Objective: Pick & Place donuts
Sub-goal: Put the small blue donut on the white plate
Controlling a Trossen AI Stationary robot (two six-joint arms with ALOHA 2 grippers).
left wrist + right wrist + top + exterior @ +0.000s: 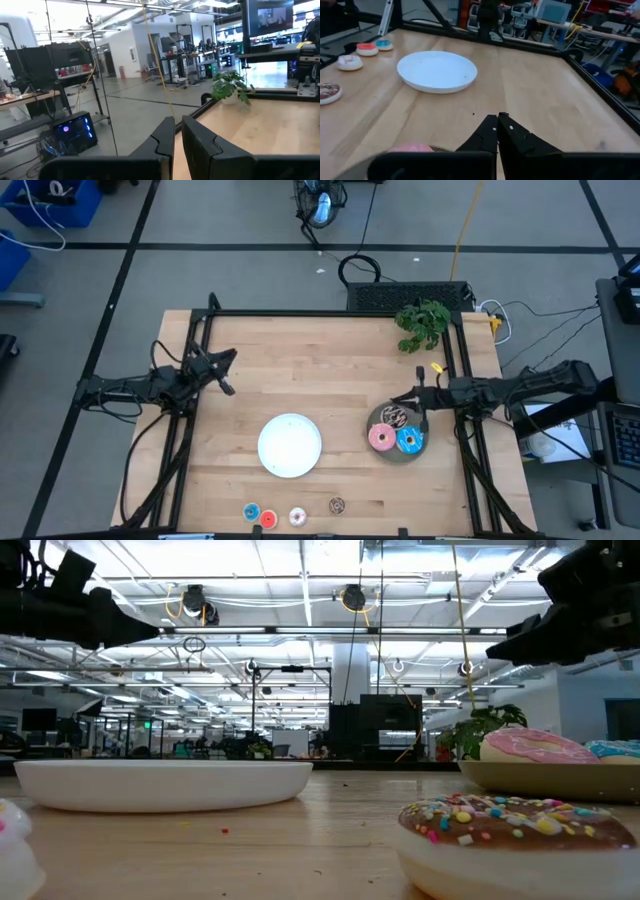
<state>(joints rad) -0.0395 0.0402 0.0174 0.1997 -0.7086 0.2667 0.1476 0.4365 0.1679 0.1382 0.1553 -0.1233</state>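
Overhead, right gripper (415, 396) hovered pinched together and empty just beyond the grey plate (380, 442) holding three donuts (381, 437); left gripper (228, 370) waited well apart. Right wrist view showed the pink donut (410, 148) partly hidden at the bottom edge, left of its meeting fingers (492, 132).

In your low view, the sprinkled donut (515, 840) is cut off at the bottom edge; in your right wrist view, the arm hides most of the pink donut (410, 148).

Wooden surface (330, 370) carries a white plate (290, 445) centrally; grey plate (385, 448) to its right; four mini donuts (297, 516) along the near edge; potted plant (423, 322) at the far right corner
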